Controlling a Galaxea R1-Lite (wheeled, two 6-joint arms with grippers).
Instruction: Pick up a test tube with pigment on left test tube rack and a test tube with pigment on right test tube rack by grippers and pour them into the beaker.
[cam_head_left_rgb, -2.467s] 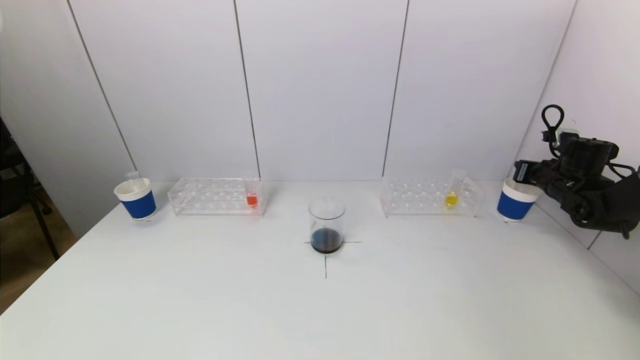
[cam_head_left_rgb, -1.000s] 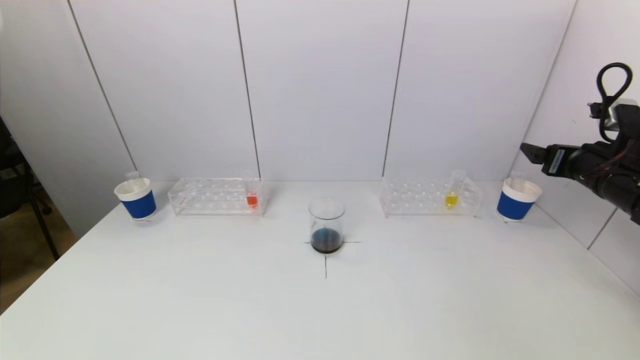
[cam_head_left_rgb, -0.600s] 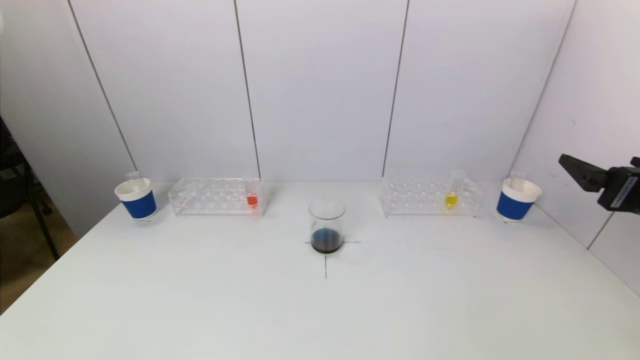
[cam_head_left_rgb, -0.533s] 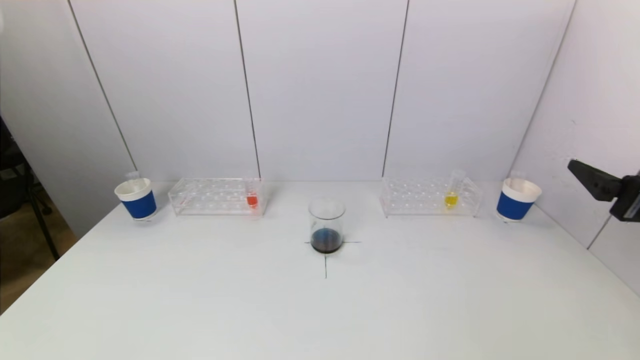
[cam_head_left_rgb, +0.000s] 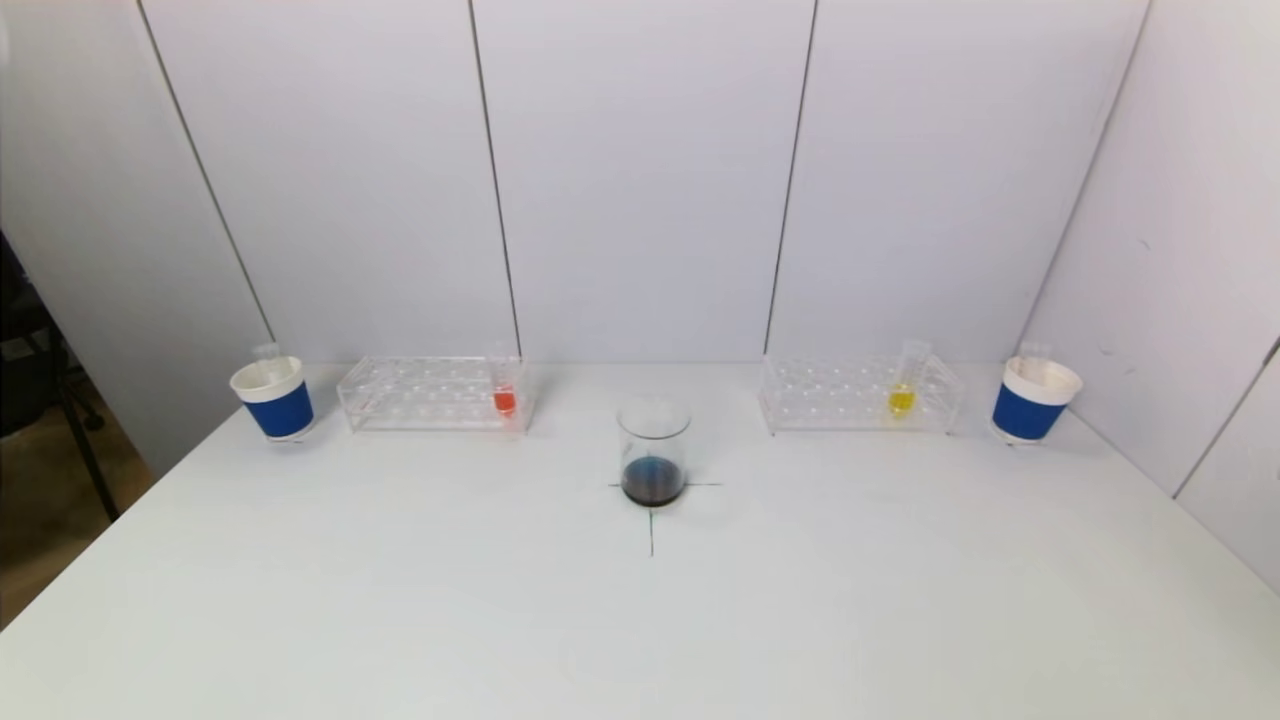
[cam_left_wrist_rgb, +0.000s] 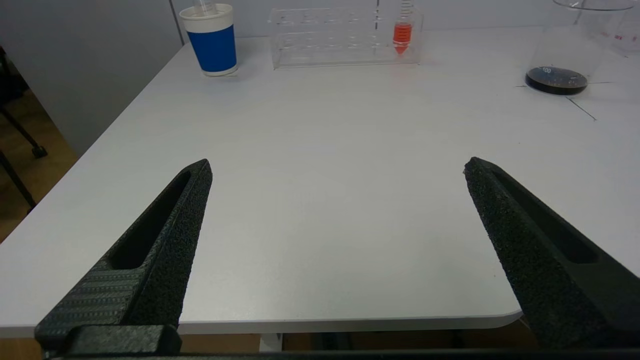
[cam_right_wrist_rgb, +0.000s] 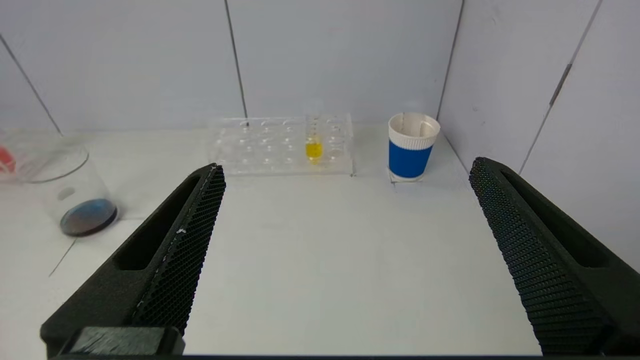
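I see red tube (cam_head_left_rgb: 504, 392) upright at L rack's (cam_head_left_rgb: 432, 392) inner end, yellow tube (cam_head_left_rgb: 905, 388) slightly tilted in R rack (cam_head_left_rgb: 860, 394), and between them the clear beaker (cam_head_left_rgb: 653, 452) w/ dark liquid on the cross mark.

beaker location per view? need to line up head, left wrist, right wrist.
Head view: beaker sits mid-table on the cross mark, between the two racks.
Left wrist view: beaker is at the upper right edge, partly cut off, past the orange tube.
Right wrist view: beaker is at the left edge, beside the rack with the yellow tube.
Shared landmark: its dark liquid at the bottom.
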